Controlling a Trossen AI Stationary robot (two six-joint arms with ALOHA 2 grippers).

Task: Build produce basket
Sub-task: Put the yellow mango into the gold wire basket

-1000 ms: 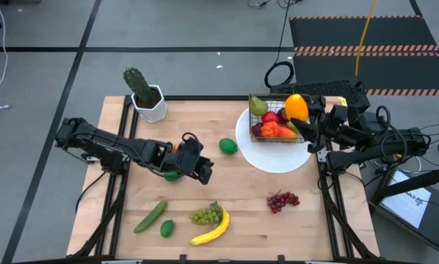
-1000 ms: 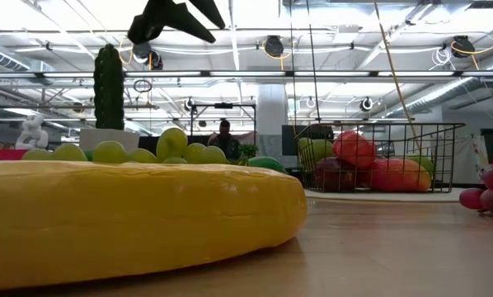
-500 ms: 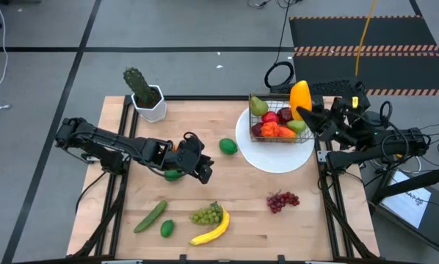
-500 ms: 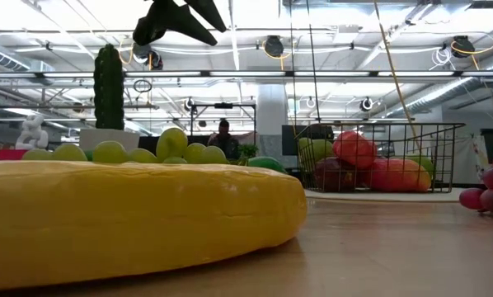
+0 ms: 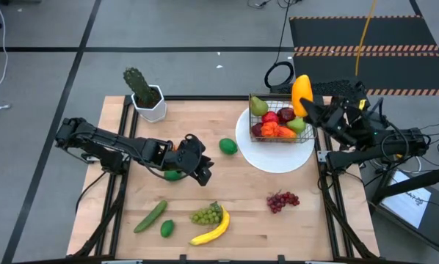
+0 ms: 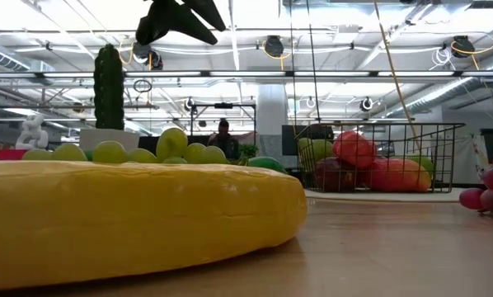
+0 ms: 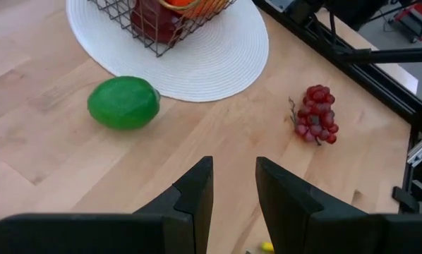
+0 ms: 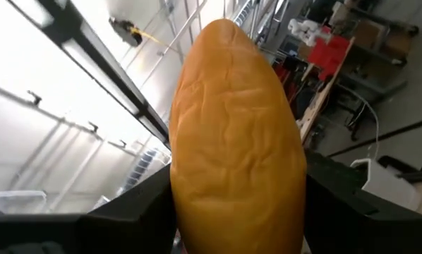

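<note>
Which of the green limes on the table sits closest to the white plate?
The lime just left of the plate, almost touching its rim. Another lime lies far off, beside the cucumber.

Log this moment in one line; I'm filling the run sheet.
right tool: holds mango beside basket | left tool: empty, jaws apart, mid-table

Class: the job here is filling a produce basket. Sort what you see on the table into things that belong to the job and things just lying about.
Job: basket; mango in right hand; lime; purple grapes; banana; green grapes; cucumber.

Lying about: potted cactus; white plate under the basket.
</note>
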